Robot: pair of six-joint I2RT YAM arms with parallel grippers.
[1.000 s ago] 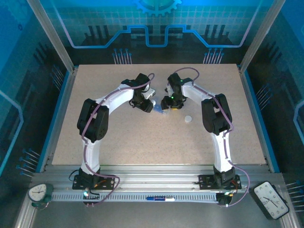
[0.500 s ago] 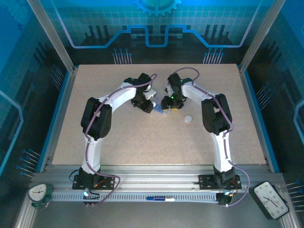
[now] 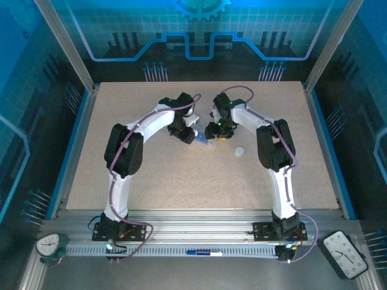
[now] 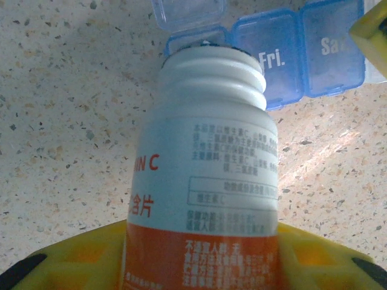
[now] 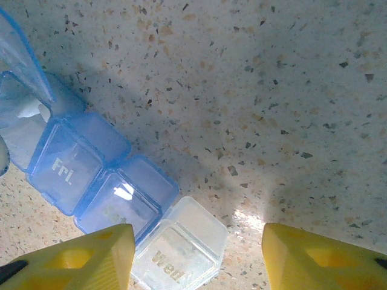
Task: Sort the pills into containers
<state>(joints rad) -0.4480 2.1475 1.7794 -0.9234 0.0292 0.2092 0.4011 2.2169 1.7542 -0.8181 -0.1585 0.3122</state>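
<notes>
Barely shifted, left gripper (image 4: 199,266) clamps bottle (image 4: 208,163) over containers (image 4: 302,54).

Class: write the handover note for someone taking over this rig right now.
Left gripper: shut on the uncapped bottle, mouth tipped over the pill box at its open compartment.
Right gripper: open above the box, holding nothing.
White cap: lying on the table.
Done: bottle opened, one lid up, something white inside that compartment.
Left: fill the remaining compartments; Fri. and Sat. are shut.
</notes>
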